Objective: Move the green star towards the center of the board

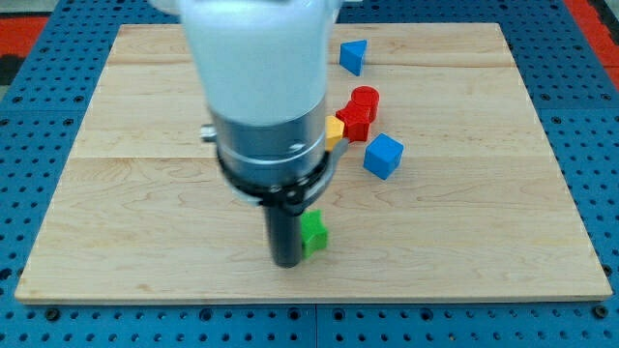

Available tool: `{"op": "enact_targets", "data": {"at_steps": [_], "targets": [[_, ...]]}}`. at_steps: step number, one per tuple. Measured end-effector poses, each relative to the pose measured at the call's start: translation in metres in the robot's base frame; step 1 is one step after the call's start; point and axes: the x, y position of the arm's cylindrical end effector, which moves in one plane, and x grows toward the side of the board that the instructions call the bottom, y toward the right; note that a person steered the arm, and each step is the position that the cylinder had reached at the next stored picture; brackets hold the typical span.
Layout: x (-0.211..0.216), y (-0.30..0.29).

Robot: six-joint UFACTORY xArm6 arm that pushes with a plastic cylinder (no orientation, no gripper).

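Observation:
A green block, its star shape partly hidden by the rod, sits on the wooden board below the middle, near the view's bottom. My tip is right against the green block's left side, slightly lower in the view. The arm's white and grey body covers the board's middle and hides what lies beneath it.
A red block and a yellow block sit together right of the arm. A blue cube lies just right and below them. A blue triangular block sits near the view's top. Blue pegboard surrounds the board.

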Motion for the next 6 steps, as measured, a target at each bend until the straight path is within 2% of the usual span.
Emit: {"op": "enact_targets", "data": {"at_steps": [1, 2, 4, 6], "targets": [[0.003, 0.03], [0.031, 0.041], [-0.005, 0.086], [-0.016, 0.045]]}}
